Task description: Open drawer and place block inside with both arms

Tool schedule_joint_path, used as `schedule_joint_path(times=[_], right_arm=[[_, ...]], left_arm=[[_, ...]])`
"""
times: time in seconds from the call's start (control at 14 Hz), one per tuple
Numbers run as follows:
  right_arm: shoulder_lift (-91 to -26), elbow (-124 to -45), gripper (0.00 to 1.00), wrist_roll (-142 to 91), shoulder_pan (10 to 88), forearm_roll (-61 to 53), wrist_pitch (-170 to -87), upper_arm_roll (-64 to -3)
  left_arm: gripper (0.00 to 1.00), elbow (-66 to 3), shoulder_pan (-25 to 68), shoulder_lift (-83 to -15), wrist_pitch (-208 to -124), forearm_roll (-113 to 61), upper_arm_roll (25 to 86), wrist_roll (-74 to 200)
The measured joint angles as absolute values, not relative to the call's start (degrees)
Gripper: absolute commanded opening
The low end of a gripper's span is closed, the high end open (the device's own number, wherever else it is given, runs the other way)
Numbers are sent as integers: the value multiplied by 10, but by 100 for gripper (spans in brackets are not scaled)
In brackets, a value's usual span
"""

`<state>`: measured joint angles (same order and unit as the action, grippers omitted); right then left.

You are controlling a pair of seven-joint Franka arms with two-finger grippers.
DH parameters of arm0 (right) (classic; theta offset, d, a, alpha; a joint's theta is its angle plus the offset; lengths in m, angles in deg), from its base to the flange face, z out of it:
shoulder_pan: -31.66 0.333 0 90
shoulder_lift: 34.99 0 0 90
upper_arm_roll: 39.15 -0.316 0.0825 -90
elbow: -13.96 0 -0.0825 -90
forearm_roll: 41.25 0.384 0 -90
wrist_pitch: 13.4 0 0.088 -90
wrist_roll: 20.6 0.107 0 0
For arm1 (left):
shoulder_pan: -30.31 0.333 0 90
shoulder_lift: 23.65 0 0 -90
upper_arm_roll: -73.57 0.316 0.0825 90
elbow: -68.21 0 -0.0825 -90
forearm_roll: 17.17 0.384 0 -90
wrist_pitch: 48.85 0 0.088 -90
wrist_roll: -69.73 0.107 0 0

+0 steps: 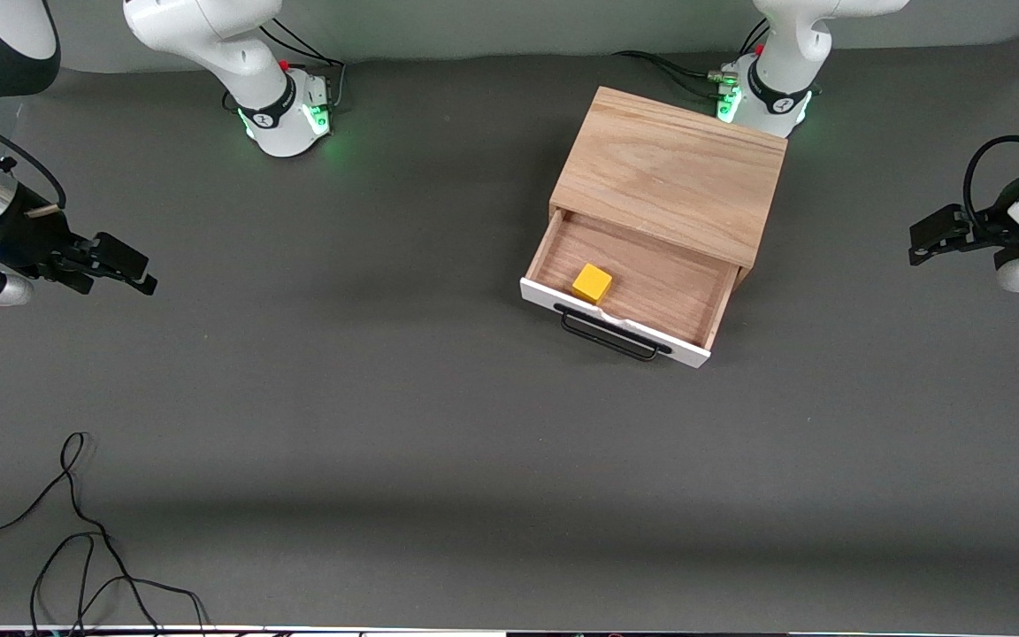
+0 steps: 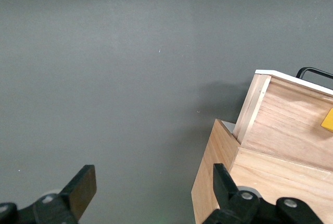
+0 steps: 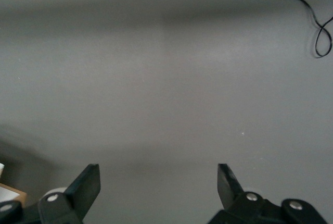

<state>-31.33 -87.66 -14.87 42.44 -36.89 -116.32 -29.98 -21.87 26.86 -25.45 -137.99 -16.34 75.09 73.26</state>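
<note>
The drawer [image 1: 660, 279] stands pulled out of the light-wood box [image 1: 669, 168], with its white front panel and black wire handle [image 1: 611, 338] toward the front camera. The yellow block [image 1: 592, 283] lies inside the drawer, close to the front panel. My left gripper [image 1: 916, 248] is open and empty above the table at the left arm's end, apart from the box. In the left wrist view [image 2: 154, 182] the box [image 2: 270, 187], the drawer's side [image 2: 291, 125] and a corner of the block [image 2: 329, 120] show. My right gripper [image 1: 149, 276] is open and empty at the right arm's end, over bare table [image 3: 158, 182].
A loose black cable [image 1: 76, 531] lies on the grey table near the front edge at the right arm's end; it also shows in the right wrist view [image 3: 312, 15]. The two green-lit arm bases stand along the table's edge farthest from the front camera.
</note>
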Motion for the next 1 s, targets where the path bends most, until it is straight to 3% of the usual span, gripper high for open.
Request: schedule_joint_path(times=[0.14, 0.36, 1.0], right_arm=[[-313, -878, 100, -155, 329, -369, -1162, -394], [-313, -880, 100, -158, 275, -369, -1161, -451], [-323, -880, 100, -167, 256, -385, -1133, -481]], left_arm=[[100, -219, 269, -254, -1380, -163, 751, 733], [100, -219, 268, -254, -1380, -163, 751, 732], [100, -219, 268, -252, -1380, -164, 751, 723]])
